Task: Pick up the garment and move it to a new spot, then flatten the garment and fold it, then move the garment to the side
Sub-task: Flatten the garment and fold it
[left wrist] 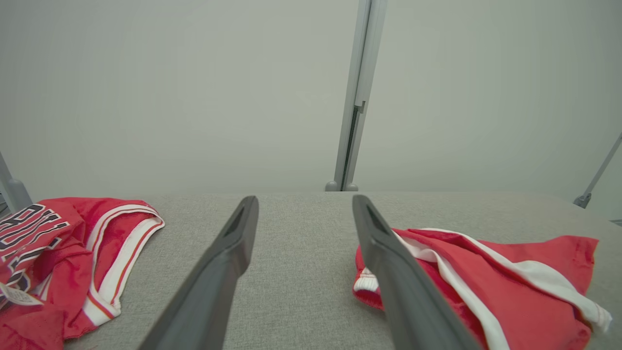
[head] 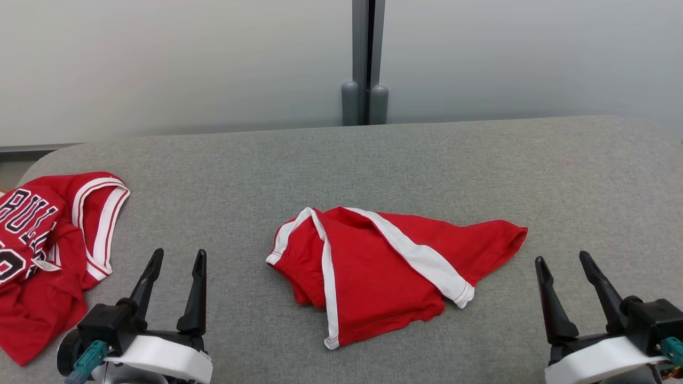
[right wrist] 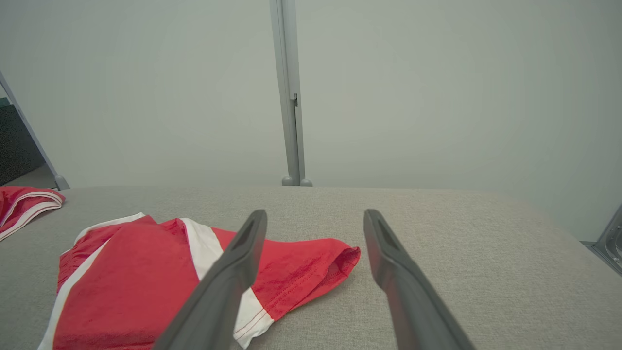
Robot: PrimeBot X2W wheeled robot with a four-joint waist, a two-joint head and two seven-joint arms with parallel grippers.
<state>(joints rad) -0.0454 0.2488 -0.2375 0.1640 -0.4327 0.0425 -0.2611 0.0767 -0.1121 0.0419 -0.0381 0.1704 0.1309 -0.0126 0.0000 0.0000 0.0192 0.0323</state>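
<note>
Jaws apart and empty on left gripper [head: 180, 252] and right gripper [head: 562, 257], flanking crumpled red shorts [head: 384, 272] at middle of grey table [head: 373, 160] toward near edge, Bulls jersey [head: 37, 250] apart at left edge; for the pickup, best pinch opposite ends together, lifting evenly to avoid bunching.

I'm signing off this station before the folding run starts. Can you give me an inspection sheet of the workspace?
Surface: grey fabric tabletop, flat.
Job's things: red shorts with white stripes, crumpled at the centre, untouched.
Clutter: red basketball jersey, rumpled at the left edge.
Grippers: left gripper and right gripper open, empty, either side of the shorts, apart from them.
Cables: teal connector at the left wrist; no loose cable seen.
Surroundings: pale wall, grey post behind the table.
</note>
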